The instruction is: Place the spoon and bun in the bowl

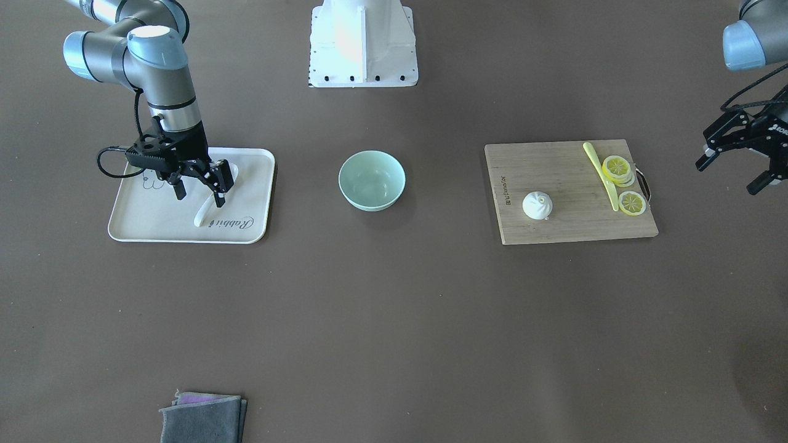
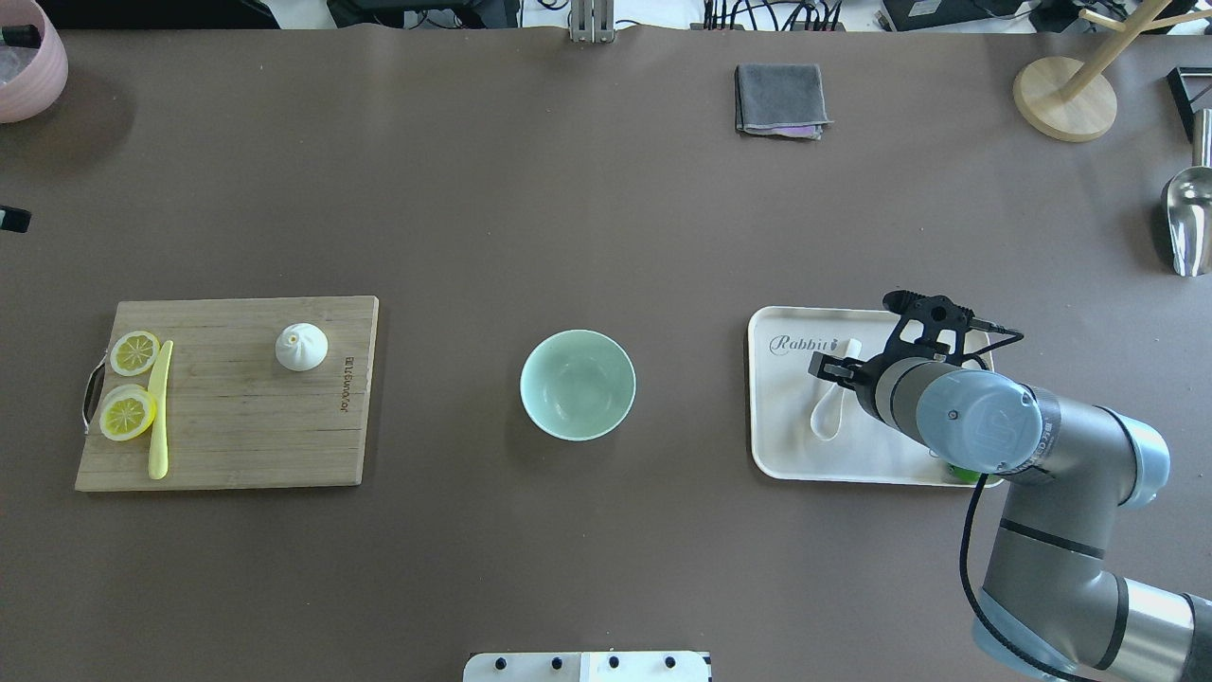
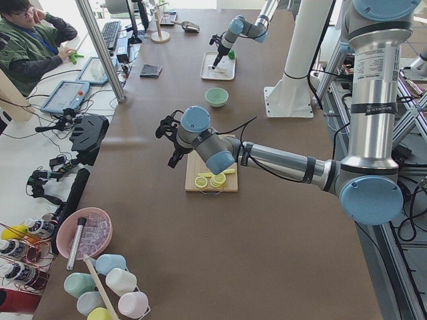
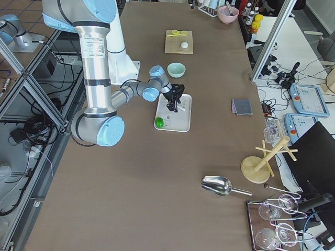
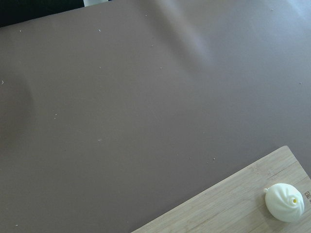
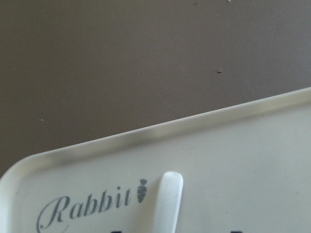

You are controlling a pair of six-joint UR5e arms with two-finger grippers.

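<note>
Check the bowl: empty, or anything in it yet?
Empty. The bowl shows a bare green inside; the spoon lies on the tray, the bun on the cutting board.

Open tabletop [image 2: 663,237] from tray [image 2: 786,426] to bowl [image 2: 578,385] to cutting board [image 2: 237,417] (knife [image 2: 159,417], lemon slices [image 2: 128,414] beyond bun [image 2: 301,347])

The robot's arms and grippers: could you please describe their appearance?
The right arm and left arm are silver tubes with pale blue joint caps. The right gripper and left gripper are black, with black cables at the wrists; the left bears white lettering.
</note>
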